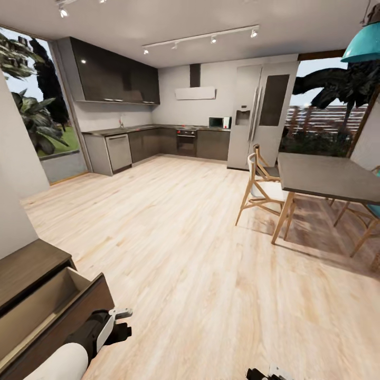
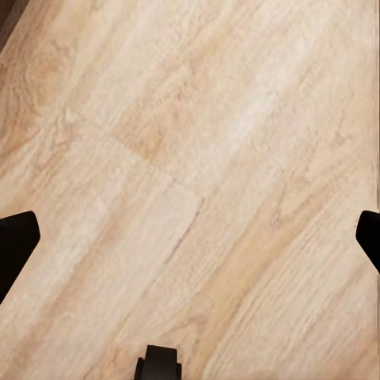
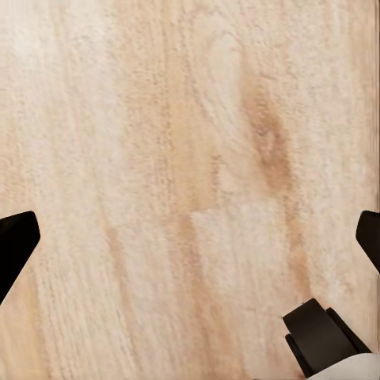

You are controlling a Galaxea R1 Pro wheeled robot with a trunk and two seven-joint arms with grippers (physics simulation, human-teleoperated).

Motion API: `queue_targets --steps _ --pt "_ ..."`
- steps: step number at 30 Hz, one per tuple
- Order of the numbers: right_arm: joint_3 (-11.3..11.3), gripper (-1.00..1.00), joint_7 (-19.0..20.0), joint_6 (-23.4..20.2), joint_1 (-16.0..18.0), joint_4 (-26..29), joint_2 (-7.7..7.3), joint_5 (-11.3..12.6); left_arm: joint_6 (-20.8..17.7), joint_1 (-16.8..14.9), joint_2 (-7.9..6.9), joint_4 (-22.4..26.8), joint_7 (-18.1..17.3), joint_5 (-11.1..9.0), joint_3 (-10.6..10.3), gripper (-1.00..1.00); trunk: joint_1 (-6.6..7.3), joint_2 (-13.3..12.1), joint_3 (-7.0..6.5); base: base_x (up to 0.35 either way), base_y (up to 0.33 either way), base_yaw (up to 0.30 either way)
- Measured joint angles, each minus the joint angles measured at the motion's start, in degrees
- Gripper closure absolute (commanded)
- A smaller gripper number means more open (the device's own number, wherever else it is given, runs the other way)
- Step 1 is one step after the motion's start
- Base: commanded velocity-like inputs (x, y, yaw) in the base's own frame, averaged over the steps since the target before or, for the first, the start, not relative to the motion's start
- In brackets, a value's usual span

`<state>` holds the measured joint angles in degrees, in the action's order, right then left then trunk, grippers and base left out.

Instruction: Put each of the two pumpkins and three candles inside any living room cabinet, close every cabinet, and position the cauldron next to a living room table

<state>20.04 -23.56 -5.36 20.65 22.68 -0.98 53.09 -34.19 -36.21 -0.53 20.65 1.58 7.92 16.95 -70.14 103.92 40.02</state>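
2 claws spread wide, empty, over wood floor; left claw beside open cabinet drawer.

White left arm with black wrist, black-tipped jaws

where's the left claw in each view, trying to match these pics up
head view: left claw at lower left, beside the open cabinet drawer.
left wrist view: its dark fingertips at opposite edges of the picture, wide apart.
right wrist view: the dark tips there belong to the right claw.
shared landmark: the light wood floor under both claws.
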Motion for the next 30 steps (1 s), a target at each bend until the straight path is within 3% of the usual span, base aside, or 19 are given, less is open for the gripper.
queue_targets --steps 30 --pt "0.0 -1.0 -0.01 0.0 0.0 0.0 0.01 0.06 0.0 0.0 0.0 0.0 -0.04 0.0 -0.16 -1.0 0.0 0.0 0.09 0.0 0.0 -0.272"
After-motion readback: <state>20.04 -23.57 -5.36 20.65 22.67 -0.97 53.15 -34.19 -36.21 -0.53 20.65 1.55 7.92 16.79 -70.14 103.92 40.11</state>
